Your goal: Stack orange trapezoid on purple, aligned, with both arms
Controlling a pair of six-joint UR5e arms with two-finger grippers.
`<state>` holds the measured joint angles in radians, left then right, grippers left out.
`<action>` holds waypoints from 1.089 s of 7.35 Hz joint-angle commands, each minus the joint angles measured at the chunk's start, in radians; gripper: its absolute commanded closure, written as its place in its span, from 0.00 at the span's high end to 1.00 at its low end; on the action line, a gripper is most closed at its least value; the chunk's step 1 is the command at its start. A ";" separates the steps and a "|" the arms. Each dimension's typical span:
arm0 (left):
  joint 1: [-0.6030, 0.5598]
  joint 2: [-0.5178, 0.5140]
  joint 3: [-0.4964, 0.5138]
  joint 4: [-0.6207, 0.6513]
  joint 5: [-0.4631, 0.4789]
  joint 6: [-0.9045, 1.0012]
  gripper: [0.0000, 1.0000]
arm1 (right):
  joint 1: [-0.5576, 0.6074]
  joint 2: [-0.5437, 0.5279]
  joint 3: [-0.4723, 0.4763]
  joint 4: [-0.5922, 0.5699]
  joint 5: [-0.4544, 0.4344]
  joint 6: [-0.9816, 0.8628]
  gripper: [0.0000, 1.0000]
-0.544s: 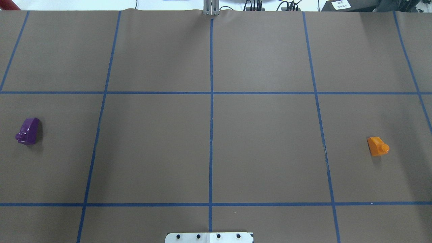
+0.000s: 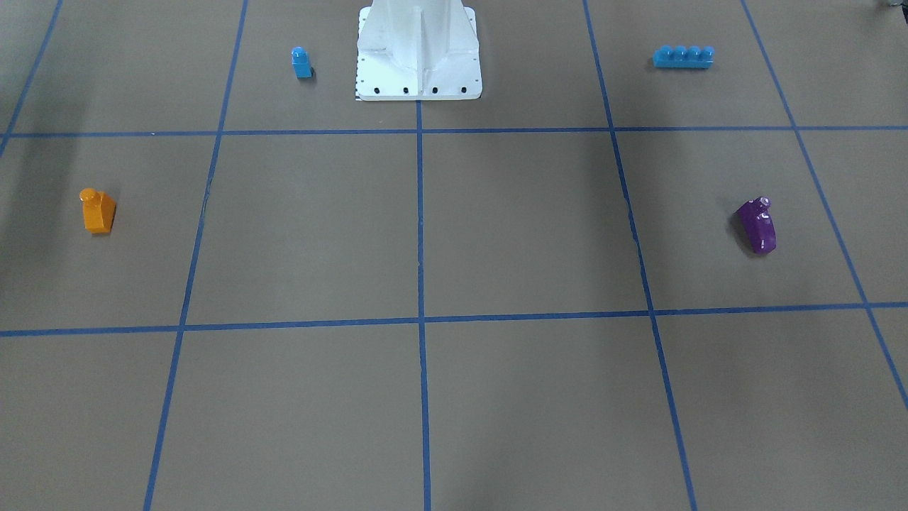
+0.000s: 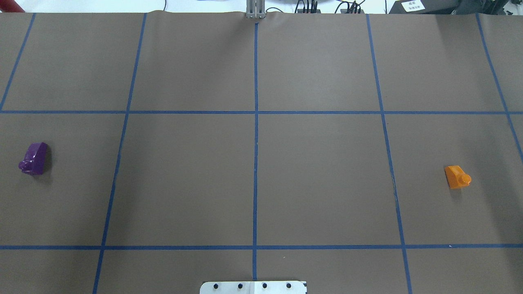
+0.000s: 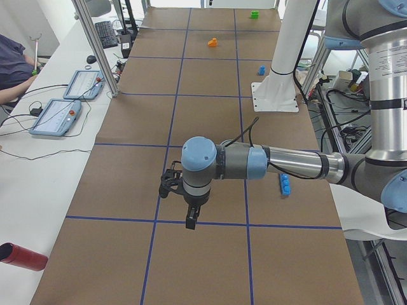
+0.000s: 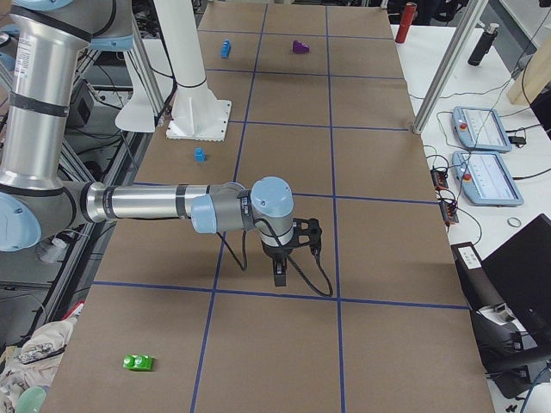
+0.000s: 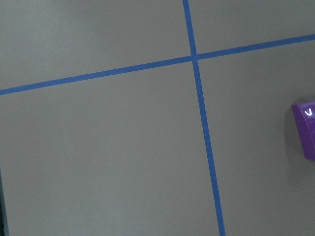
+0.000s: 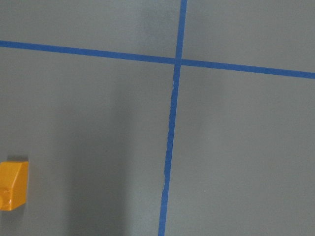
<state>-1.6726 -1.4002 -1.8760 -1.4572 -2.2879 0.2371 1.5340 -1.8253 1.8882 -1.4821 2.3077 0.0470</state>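
The orange trapezoid (image 3: 457, 177) lies on the table's right side, stud toward the right edge; it also shows in the front view (image 2: 97, 211), far off in the left side view (image 4: 212, 42) and at the lower left of the right wrist view (image 7: 12, 186). The purple brick (image 3: 34, 158) lies on the left side, also in the front view (image 2: 756, 226) and at the right edge of the left wrist view (image 6: 306, 129). The left gripper (image 4: 189, 216) and the right gripper (image 5: 280, 274) hover over the table in side views only; I cannot tell whether they are open or shut.
A small blue single-stud brick (image 2: 301, 62) and a long blue four-stud brick (image 2: 682, 56) lie on either side of the white pedestal base (image 2: 418, 50). A green brick (image 5: 138, 362) lies at the table's right end. A red cylinder (image 4: 22, 256) lies beside the left end.
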 commanded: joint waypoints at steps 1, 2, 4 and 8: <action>0.031 -0.029 -0.020 -0.049 -0.004 -0.004 1.00 | 0.000 0.006 0.026 0.006 0.053 0.002 1.00; 0.101 -0.063 -0.008 -0.084 -0.010 -0.016 1.00 | 0.000 0.004 0.041 0.023 0.077 0.002 1.00; 0.139 -0.063 -0.002 -0.100 -0.078 -0.059 1.00 | -0.012 0.006 0.049 0.115 0.078 -0.009 1.00; 0.385 -0.056 0.011 -0.272 -0.076 -0.495 1.00 | -0.127 0.063 0.043 0.149 0.119 0.004 1.00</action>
<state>-1.3689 -1.4574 -1.8751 -1.6464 -2.3681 -0.0561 1.4325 -1.7670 1.9335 -1.3348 2.4165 0.0514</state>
